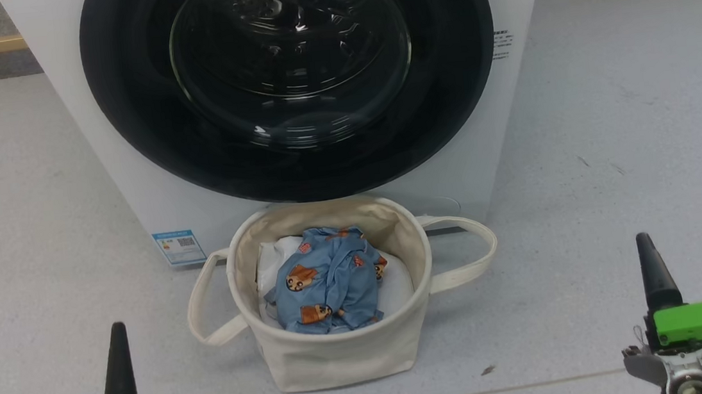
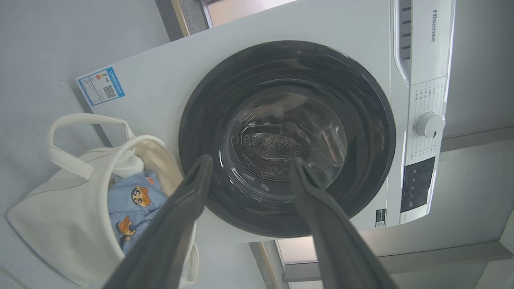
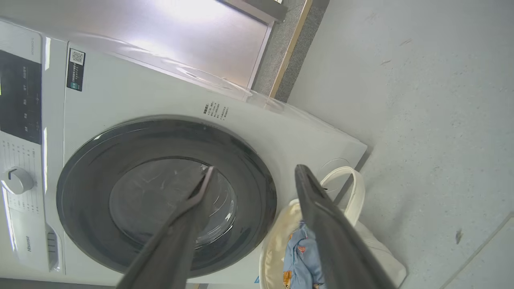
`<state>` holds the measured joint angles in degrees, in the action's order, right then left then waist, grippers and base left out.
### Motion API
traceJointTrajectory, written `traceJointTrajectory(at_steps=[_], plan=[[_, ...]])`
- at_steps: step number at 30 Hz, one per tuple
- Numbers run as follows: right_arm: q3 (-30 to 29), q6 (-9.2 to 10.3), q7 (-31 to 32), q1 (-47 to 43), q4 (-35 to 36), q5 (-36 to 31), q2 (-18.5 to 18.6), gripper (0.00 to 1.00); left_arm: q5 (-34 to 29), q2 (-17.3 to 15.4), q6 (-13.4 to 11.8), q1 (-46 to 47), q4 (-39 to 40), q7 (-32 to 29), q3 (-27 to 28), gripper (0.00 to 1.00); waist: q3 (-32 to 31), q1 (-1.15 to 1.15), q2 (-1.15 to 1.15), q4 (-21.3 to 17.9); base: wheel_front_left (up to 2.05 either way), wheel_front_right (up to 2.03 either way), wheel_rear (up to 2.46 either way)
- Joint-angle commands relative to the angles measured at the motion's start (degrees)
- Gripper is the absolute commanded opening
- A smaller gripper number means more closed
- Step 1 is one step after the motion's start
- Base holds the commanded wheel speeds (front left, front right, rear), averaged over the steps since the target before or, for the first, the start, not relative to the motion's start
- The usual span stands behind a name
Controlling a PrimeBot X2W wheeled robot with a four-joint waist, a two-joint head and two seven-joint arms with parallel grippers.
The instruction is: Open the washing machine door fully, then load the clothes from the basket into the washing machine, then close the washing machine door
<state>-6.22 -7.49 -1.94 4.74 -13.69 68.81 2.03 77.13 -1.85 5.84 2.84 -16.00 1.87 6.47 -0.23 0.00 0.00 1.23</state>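
Left gripper (image 2: 249, 160) and right gripper (image 3: 255, 169) are hovering, jaws apart, flanking the round cream canvas basket (image 1: 340, 352); reaching the glossy black-rimmed door (image 1: 124, 116) behind risks toppling it.

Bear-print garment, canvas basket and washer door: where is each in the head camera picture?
bear-print garment (image 1: 327, 283), head view, middle of its blue fabric
canvas basket (image 1: 334, 359), head view, front wall
washing machine door (image 1: 129, 102), head view, left of its black rim

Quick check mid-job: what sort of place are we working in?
Probably a laundry area, or a test room set up as one: a white front-loading washing machine with its round door shut, a canvas basket holding clothes right in front of it, and a grey speckled floor.
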Motion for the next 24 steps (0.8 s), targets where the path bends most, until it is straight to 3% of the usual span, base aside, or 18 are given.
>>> traceJointTrajectory(at_steps=[1,24], plan=[[0.7,0.00,-0.6,3.7,2.6,-1.7,0.5,1.00,-1.3,-0.6,-0.1,3.0,2.6,0.7,1.2,1.00,0.0,0.00,0.00,0.0,0.00,0.00,0.00],[2.9,0.00,-4.4,8.0,4.5,-25.4,0.6,1.00,-29.6,-0.8,-6.0,3.8,11.7,4.5,-3.4,1.00,0.2,0.00,0.00,0.2,0.00,0.00,0.00]])
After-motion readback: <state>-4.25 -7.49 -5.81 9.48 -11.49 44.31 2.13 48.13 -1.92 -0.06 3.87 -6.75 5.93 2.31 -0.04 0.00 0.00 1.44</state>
